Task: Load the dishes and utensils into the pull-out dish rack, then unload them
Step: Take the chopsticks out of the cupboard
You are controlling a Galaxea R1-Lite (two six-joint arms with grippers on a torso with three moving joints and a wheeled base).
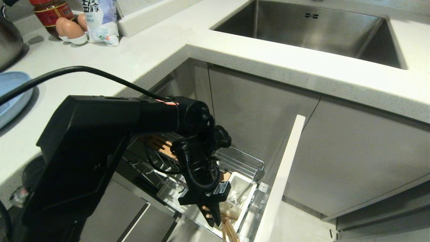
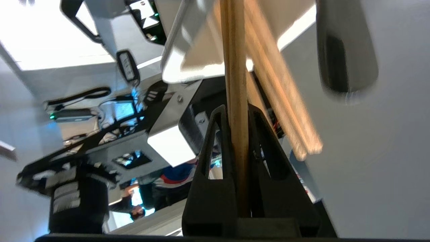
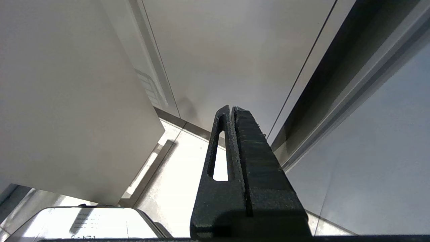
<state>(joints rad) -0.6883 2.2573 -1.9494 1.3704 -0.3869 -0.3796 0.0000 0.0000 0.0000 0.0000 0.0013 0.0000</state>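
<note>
— Left gripper (image 1: 212, 215), head view: what is noted?
— It is seen reaching down into the pull-out dish rack (image 1: 240, 161), pinched on the chopsticks (image 1: 229, 230) at the near end of the white caddy (image 1: 242, 183). A light-blue plate (image 1: 11, 95) is noted far left on the counter (image 1: 151, 50), the steel sink (image 1: 312, 30) at the far right.

— Left wrist view?
— One chopstick (image 2: 237, 101) is seen clamped between the black fingers (image 2: 210, 161); other sticks (image 2: 285, 111) lie loose just beside it, angled away.

— Right wrist view?
— Right gripper (image 3: 232, 111) is recorded pressed together, nothing held, near grey cabinet fronts (image 3: 235, 50) and floor.
</note>
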